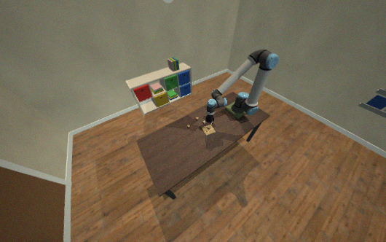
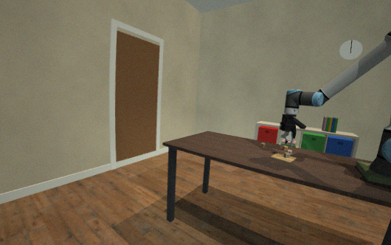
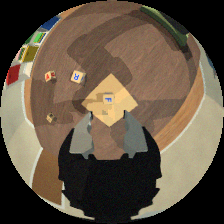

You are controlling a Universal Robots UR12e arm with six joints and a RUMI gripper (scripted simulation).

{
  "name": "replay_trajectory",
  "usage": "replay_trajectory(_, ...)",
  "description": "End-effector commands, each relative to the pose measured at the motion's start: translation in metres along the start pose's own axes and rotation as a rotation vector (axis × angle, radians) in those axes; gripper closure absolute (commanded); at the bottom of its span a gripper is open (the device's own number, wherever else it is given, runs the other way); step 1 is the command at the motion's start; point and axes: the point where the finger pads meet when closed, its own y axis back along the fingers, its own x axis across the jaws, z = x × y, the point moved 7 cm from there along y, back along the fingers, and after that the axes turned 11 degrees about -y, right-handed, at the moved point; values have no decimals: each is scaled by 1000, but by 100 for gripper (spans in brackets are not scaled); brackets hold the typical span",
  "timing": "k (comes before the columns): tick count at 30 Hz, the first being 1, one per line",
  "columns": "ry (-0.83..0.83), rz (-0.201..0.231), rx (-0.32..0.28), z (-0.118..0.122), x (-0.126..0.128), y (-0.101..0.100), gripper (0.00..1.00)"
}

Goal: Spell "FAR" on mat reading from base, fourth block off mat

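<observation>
The F block (image 1: 208,127) (image 2: 288,153) (image 3: 108,98) sits on the tan mat (image 1: 210,133) (image 2: 279,157) (image 3: 111,83), its blue letter facing up. My gripper (image 1: 210,123) (image 2: 289,143) (image 3: 107,111) is partly open and empty, raised above the mat area; the F block shows beyond the fingertips. The R block (image 1: 204,122) (image 2: 285,147) (image 3: 78,76) lies off the mat with a blue R on top. The red-lettered A block (image 1: 197,118) (image 3: 50,76) lies farther off. The fourth block (image 1: 188,126) (image 2: 263,145) (image 3: 51,118) is off the mat; its letter is unreadable.
The dark wooden table (image 1: 171,149) (image 2: 221,147) (image 3: 150,55) carries everything. The robot's green base plate (image 1: 233,111) (image 2: 365,173) (image 3: 167,25) is at one end. A shelf with coloured bins (image 1: 157,75) (image 2: 280,125) stands behind the table.
</observation>
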Motion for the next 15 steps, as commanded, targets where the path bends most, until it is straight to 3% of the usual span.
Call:
replay_trajectory(1, 2, 3, 2, -1, 2, -5, 60)
replay_trajectory(15, 2, 3, 2, -1, 2, -26, 60)
